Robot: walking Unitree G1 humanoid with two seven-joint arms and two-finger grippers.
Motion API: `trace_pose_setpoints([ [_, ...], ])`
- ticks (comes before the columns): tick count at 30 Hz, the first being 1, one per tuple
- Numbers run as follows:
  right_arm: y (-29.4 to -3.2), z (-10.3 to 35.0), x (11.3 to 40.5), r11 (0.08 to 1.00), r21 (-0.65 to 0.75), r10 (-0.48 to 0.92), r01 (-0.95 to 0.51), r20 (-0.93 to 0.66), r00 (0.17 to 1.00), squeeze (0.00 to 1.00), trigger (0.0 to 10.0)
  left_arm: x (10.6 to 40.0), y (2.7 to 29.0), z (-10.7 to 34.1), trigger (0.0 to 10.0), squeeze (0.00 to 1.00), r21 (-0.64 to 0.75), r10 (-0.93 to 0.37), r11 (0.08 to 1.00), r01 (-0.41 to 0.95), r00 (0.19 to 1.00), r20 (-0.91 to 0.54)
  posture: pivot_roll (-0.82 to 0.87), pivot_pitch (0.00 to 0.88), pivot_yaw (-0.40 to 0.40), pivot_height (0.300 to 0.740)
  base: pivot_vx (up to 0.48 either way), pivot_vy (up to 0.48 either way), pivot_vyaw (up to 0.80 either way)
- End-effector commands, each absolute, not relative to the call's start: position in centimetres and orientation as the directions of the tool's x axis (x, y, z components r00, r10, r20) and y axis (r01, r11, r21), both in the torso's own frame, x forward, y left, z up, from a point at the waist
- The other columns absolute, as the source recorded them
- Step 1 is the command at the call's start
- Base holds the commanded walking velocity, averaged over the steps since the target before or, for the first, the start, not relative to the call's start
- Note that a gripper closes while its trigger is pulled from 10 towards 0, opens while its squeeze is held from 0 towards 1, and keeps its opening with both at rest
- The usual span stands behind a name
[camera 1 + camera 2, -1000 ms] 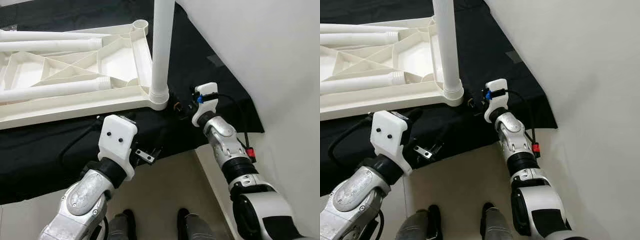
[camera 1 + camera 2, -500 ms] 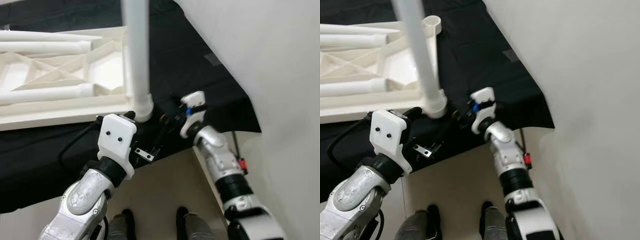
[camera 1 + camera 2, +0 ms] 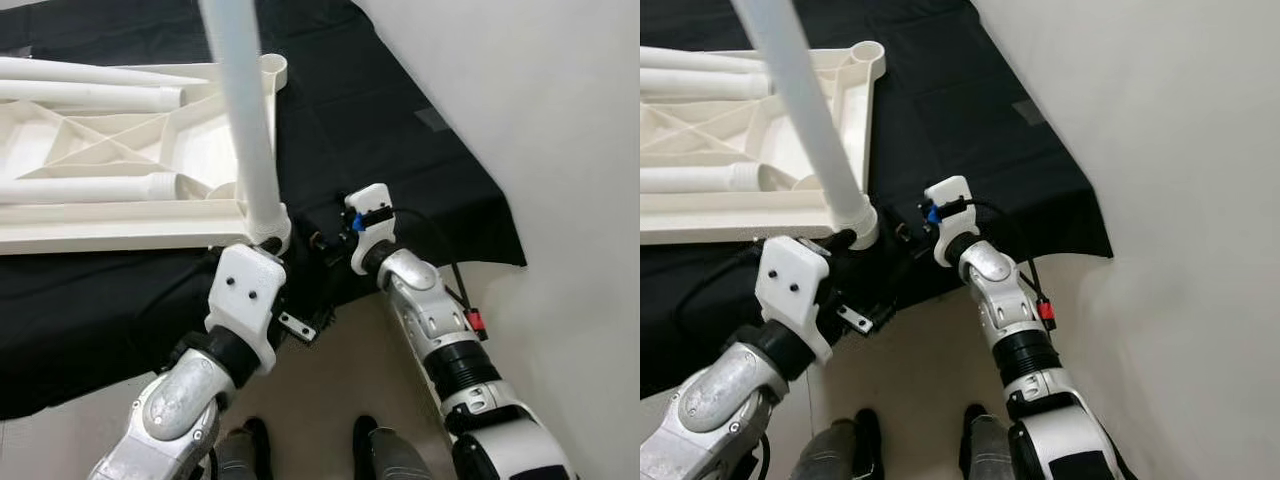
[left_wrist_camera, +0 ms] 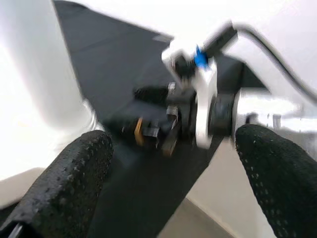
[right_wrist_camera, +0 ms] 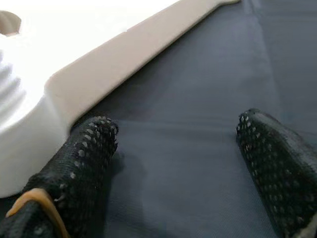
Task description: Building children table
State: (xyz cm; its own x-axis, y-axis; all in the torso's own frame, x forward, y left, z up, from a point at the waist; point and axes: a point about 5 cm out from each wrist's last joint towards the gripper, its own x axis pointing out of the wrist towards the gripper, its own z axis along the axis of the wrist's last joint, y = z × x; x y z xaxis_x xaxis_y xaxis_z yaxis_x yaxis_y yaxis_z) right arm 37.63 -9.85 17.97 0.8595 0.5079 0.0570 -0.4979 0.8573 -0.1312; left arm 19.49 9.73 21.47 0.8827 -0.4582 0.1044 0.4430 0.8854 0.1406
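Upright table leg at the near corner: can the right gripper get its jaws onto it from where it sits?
Probably yes. The right gripper sits low beside the upright leg, jaws open, with only bare black cloth between them; the left gripper crowds the other side.

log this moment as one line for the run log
stage: leg fitting | table leg tilted in tabletop corner socket | left gripper open beside leg base | right gripper open over black cloth

A black cloth (image 3: 400,130) covers the work table (image 3: 330,400) beside a white wall (image 3: 560,120).
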Motion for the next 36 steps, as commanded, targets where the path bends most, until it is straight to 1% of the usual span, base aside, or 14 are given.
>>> trace_pose_setpoints([
  [1,-12.5,18.5,38.4,0.909,-0.106,0.41,-0.402,0.062,0.91,0.0,10.0,19.3,9.9,20.3,10.0,0.0,0.156,-0.461,0.88,0.448,0.886,0.058,0.14,0.282,-0.043,0.74,0.0,0.0,0.0],
  [2,-13.7,18.7,38.8,0.913,-0.085,0.405,-0.4,0.052,0.913,0.0,10.0,19.0,10.2,19.7,10.0,0.0,0.167,-0.45,0.883,0.439,0.892,0.036,0.14,0.273,-0.046,0.74,0.0,0.0,0.0],
  [3,-13.7,18.7,38.8,0.913,-0.085,0.405,-0.4,0.052,0.913,0.0,10.0,19.0,10.2,19.7,10.0,0.0,0.167,-0.45,0.883,0.439,0.892,0.036,0.14,0.273,-0.046,0.74,0.0,0.0,0.0],
  [4,-14.6,18.8,39.0,0.91,-0.07,0.412,-0.408,0.036,0.911,0.0,10.0,18.8,10.4,19.2,10.0,0.0,0.18,-0.446,0.882,0.435,0.895,0.02,0.14,0.266,-0.05,0.74,0.0,0.0,0.0],
  [9,-17.1,18.9,39.1,0.861,-0.088,0.499,-0.5,-0.035,0.866,0.0,10.0,18.4,10.8,17.9,10.0,0.0,0.182,-0.434,0.885,0.429,0.901,-0.016,0.14,0.244,-0.054,0.74,0.0,0.0,0.0],
  [10,-17.9,19.2,38.9,0.839,-0.094,0.534,-0.536,-0.05,0.844,0.0,10.0,18.3,10.8,17.6,10.0,0.0,0.18,-0.431,0.886,0.428,0.902,-0.021,0.14,0.236,-0.056,0.74,0.0,0.0,0.0],
  [11,-17.9,19.2,38.9,0.839,-0.094,0.534,-0.536,-0.05,0.844,0.0,10.0,18.3,10.8,17.6,10.0,0.0,0.18,-0.431,0.886,0.428,0.902,-0.021,0.14,0.236,-0.056,0.74,0.0,0.0,0.0],
  [17,-19.0,20.8,38.0,0.702,-0.054,0.711,-0.71,-0.011,0.703,0.0,10.0,18.2,10.5,16.6,10.0,0.0,0.185,-0.438,0.881,0.435,0.898,-0.025,0.13,0.217,-0.055,0.74,0.0,0.0,0.0],
  [19,-19.1,21.0,38.0,0.689,-0.046,0.725,-0.724,0.007,0.689,0.0,10.0,18.2,10.4,16.5,10.0,0.0,0.187,-0.441,0.88,0.437,0.897,-0.024,0.13,0.213,-0.054,0.74,0.0,0.0,0.0],
  [24,-19.2,22.5,37.2,0.581,-0.01,0.809,-0.814,0.116,0.576,0.0,10.0,18.4,10.4,16.3,10.0,0.0,0.191,-0.442,0.879,0.436,0.897,-0.012,0.13,0.199,-0.053,0.74,0.0,0.0,0.0],
  [29,-19.2,22.9,37.1,0.565,-0.059,0.823,-0.823,0.12,0.556,0.0,10.0,18.7,10.4,16.2,10.0,0.0,0.194,-0.442,0.88,0.434,0.897,-0.003,0.13,0.182,-0.052,0.74,0.0,0.0,0.0],
  [30,-19.1,23.0,37.0,0.545,-0.056,0.836,-0.837,0.119,0.536,0.0,10.0,18.8,10.4,16.2,10.0,0.0,0.195,-0.442,0.88,0.434,0.897,0.0,0.13,0.179,-0.052,0.74,0.0,0.0,0.0],
  [33,-18.9,23.1,37.0,0.543,-0.055,0.838,-0.838,0.106,0.535,0.0,10.0,18.9,10.3,16.0,10.0,0.0,0.197,-0.443,0.88,0.433,0.897,0.006,0.13,0.17,-0.052,0.74,0.0,0.0,0.0],
  [36,-18.8,22.4,37.5,0.635,-0.137,0.771,-0.76,0.057,0.634,0.0,10.0,19.1,10.3,15.7,10.0,0.0,0.193,-0.441,0.881,0.432,0.897,0.009,0.12,0.15,-0.055,0.74,0.0,0.0,0.0],
])
